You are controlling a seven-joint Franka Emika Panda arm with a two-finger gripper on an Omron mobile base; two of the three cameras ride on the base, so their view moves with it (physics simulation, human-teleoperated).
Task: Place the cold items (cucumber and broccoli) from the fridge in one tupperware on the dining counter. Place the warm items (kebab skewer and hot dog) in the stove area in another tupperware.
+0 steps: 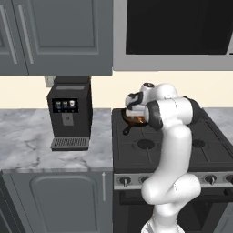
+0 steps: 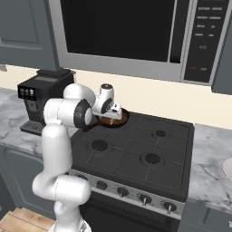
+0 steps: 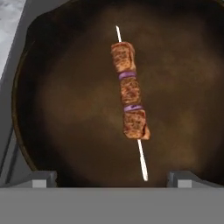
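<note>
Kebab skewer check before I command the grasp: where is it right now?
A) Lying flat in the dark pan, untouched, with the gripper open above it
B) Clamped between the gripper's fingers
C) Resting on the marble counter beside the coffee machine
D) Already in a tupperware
A: the hand view shows the kebab skewer lying flat on the pan floor, with the gripper fingertips spread apart on either side of its lower tip.

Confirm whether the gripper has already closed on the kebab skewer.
No: the kebab skewer lies free in the pan, fingertips apart.

No readable text, labels or numbers anywhere.
</note>
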